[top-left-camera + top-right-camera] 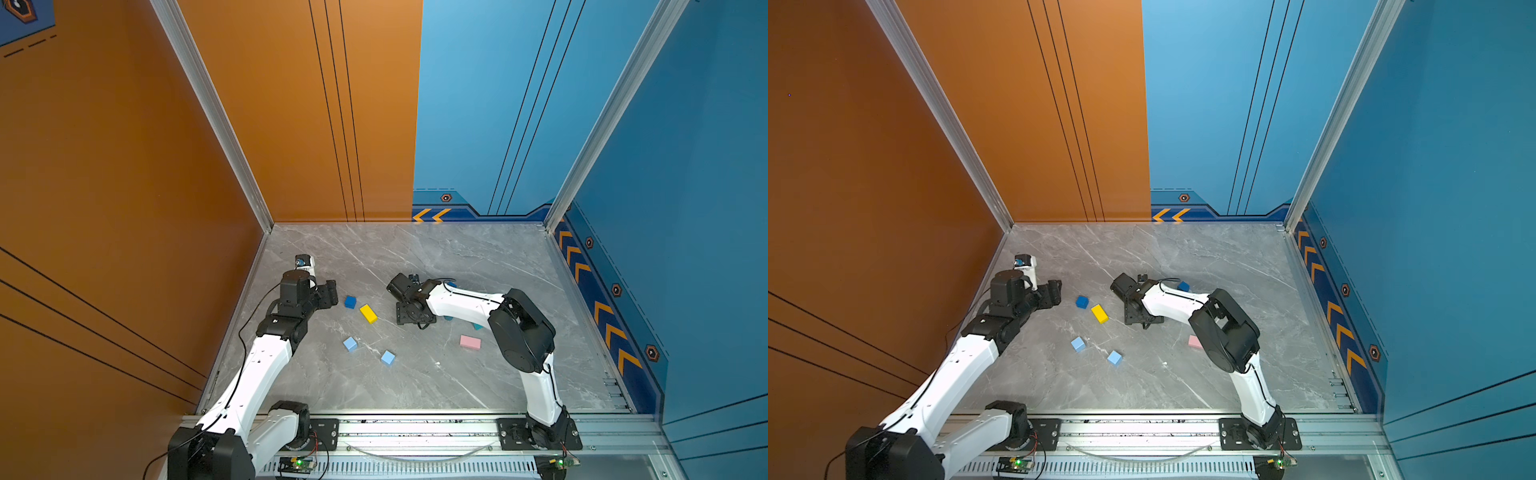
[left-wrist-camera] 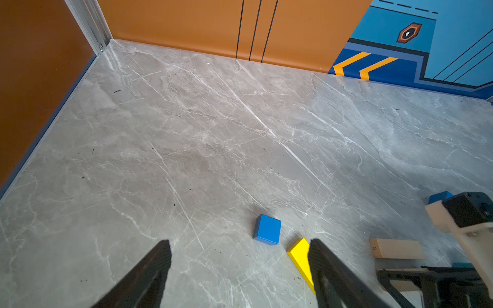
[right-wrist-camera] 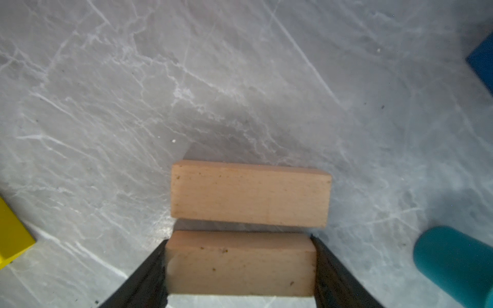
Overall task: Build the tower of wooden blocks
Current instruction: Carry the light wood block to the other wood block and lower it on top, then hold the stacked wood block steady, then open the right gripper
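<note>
Bare matt wood plank (image 3: 240, 266), glossy veined stone-look tabletop (image 2: 186, 133)

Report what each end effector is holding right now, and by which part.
The right end effector grips a tan plank by its two short ends, one finger on each. The left end effector is open and holds nothing.

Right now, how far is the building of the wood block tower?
Done: nothing stacked yet; one tan plank lies flat on the table. In hand: the right gripper clamps a second tan plank beside it; the left gripper is open and empty. Left: two dark blue cubes, yellow bar, two light blue cubes, pink slab and teal cylinder lie loose.
</note>
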Controlling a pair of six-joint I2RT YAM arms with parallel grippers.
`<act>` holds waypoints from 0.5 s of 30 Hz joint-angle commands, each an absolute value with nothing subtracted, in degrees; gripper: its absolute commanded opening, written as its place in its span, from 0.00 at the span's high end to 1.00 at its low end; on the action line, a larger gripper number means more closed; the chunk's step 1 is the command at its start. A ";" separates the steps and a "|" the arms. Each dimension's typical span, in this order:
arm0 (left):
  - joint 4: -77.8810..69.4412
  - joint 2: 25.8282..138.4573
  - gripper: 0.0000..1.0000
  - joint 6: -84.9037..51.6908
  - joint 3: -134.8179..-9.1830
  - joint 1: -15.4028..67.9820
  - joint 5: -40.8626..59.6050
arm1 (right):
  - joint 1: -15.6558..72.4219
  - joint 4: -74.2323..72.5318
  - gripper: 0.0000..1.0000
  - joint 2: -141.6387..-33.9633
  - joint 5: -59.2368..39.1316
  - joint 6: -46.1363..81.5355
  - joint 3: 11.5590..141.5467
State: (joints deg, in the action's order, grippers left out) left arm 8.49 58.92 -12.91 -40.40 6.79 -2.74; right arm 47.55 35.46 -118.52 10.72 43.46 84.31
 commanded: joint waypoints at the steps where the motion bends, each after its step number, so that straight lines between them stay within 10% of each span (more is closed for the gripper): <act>1: 8.35 59.05 0.18 -11.96 -40.78 6.17 -2.48 | 46.84 37.09 0.24 -120.48 12.92 45.26 84.64; 15: 8.44 59.11 0.18 -11.95 -40.81 6.22 -2.59 | 46.43 36.79 0.23 -121.38 12.47 46.14 84.95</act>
